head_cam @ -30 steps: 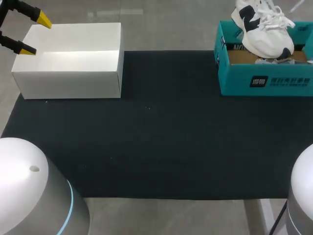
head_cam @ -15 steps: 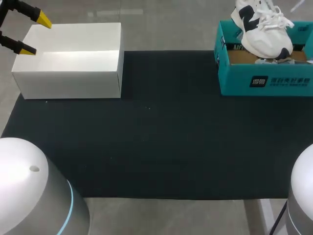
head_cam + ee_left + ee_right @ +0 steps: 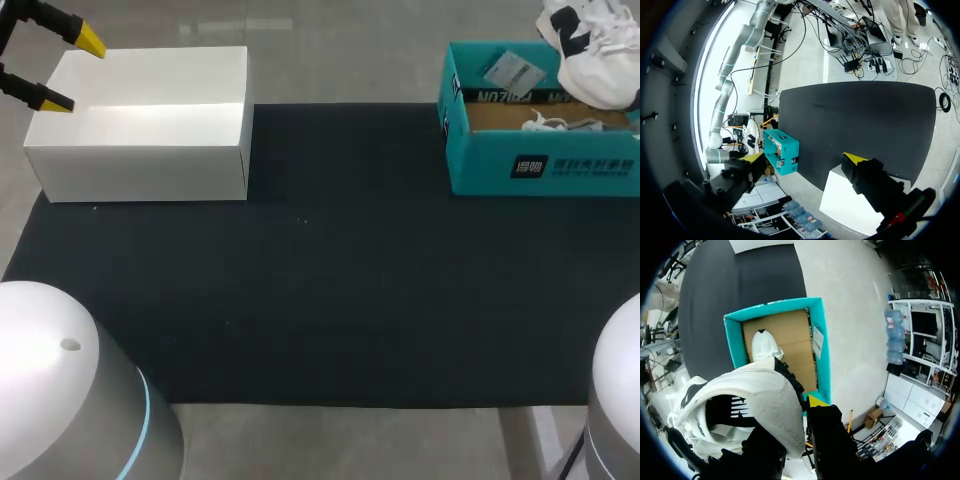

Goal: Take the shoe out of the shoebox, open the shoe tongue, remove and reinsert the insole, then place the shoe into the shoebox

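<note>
- Left gripper (image 3: 68, 70) is hovering, fingers spread apart, over the white box (image 3: 150, 150) at the black mat's (image 3: 320, 300) far left corner
- Teal shoebox (image 3: 540, 165) is sitting at the mat's far right corner, showing black print on its front wall
- Right gripper (image 3: 791, 419) is clamping the white shoe (image 3: 600, 50) above the shoebox's far right end

White box (image 3: 140, 170) on black mat (image 3: 320, 300)

A white shoe (image 3: 598, 50) is hanging over the far right of the teal shoebox (image 3: 540, 165). At far left, the left gripper (image 3: 73, 72) is hovering, fingers apart, over a white box (image 3: 150, 150).
</note>
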Robot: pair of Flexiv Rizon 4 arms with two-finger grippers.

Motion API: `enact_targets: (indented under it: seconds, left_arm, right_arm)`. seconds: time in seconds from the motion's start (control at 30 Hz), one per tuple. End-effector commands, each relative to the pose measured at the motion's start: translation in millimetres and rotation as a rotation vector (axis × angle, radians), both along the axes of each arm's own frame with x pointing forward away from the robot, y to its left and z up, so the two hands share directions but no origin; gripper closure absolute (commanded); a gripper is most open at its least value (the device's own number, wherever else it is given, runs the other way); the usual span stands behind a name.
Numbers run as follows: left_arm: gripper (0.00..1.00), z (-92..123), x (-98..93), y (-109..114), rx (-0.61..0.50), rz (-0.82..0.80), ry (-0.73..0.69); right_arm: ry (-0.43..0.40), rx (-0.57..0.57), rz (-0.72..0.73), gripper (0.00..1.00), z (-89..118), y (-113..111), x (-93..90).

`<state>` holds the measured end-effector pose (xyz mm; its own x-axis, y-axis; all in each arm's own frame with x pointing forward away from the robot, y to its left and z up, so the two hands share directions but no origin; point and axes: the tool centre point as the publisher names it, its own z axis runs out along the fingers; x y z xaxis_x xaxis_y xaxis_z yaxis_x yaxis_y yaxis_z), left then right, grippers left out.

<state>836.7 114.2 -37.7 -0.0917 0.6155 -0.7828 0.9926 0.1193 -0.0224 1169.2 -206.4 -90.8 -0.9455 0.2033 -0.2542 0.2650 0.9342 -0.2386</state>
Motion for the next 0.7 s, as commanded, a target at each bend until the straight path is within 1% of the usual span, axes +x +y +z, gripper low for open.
enact_targets:
  seconds: [0.03, 0.1, 0.2, 0.3, 0.5, 0.57, 0.6, 0.63, 0.67, 0.7]
  left_arm:
    - [0.00, 0.6, 1.3, 0.0, 0.003, -0.002, 0.002]
    - [0.00, 0.6, 1.3, 0.0, 0.003, -0.002, 0.002]
    - [0.00, 0.6, 1.3, 0.0, 0.003, -0.002, 0.002]
    - [0.00, 0.6, 1.3, 0.0, 0.003, -0.002, 0.002]
    - [0.00, 0.6, 1.3, 0.0, 0.003, -0.002, 0.002]
    - [0.00, 0.6, 1.3, 0.0, 0.003, -0.002, 0.002]
    - [0.00, 0.6, 1.3, 0.0, 0.003, -0.002, 0.002]
    - [0.00, 0.6, 1.3, 0.0, 0.003, -0.002, 0.002]
    - [0.00, 0.6, 1.3, 0.0, 0.003, -0.002, 0.002]
    - [0.00, 0.6, 1.3, 0.0, 0.003, -0.002, 0.002]
  right_arm:
    - [0.031, 0.007, -0.021, 1.00, -9.7, -34.6, 27.1]
    - [0.031, 0.006, -0.059, 1.00, -13.8, -50.1, 36.3]
    - [0.017, -0.025, -0.104, 1.00, -19.2, -67.1, 47.0]
    - [0.014, -0.018, -0.127, 1.00, -21.4, -81.5, 54.4]
    - [0.045, -0.058, -0.205, 1.00, -37.4, -103.2, 65.7]
    - [0.064, -0.052, -0.288, 1.00, -41.6, -109.9, 68.9]
    - [0.047, -0.053, -0.342, 1.00, -43.7, -113.6, 70.8]
    - [0.067, -0.016, -0.388, 1.00, -44.1, -115.7, 70.6]
    - [0.061, 0.000, -0.474, 1.00, -44.4, -118.3, 71.1]
    - [0.049, 0.029, -0.520, 1.00, -45.0, -120.7, 70.5]
